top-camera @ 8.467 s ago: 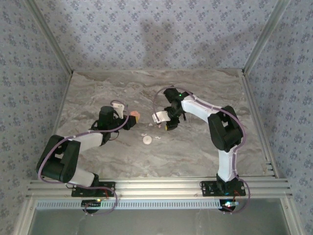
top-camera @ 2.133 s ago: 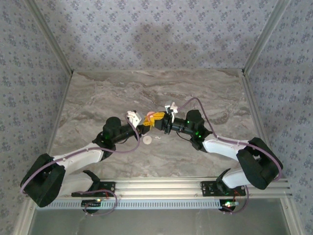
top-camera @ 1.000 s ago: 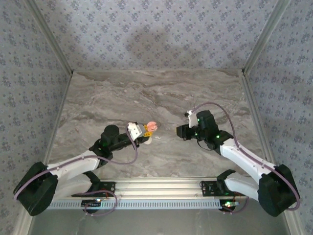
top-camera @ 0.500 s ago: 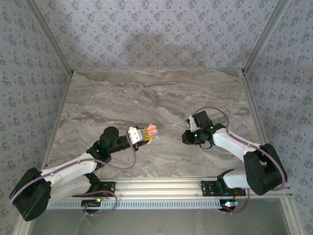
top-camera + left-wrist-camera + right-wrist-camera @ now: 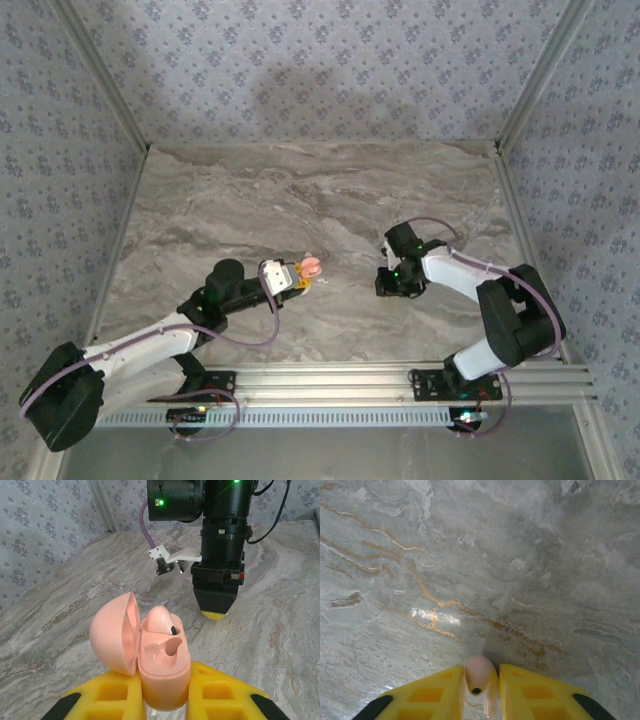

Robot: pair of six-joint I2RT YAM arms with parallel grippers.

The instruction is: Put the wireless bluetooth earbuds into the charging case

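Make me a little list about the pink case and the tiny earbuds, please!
left gripper: shut on the charging case
lid: open, swung to the left in the left wrist view
first earbud: sitting in one slot of the case
empty slot: nothing in it yet
right gripper: pointing down at the table, apart from the case
second earbud: between the right gripper's fingers; a firm grip cannot be told

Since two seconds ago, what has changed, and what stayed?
The right pincer backed away from the charging case to the right and came down to the table; an earbud now sits between its fingers. The left pincer keeps holding the open case.
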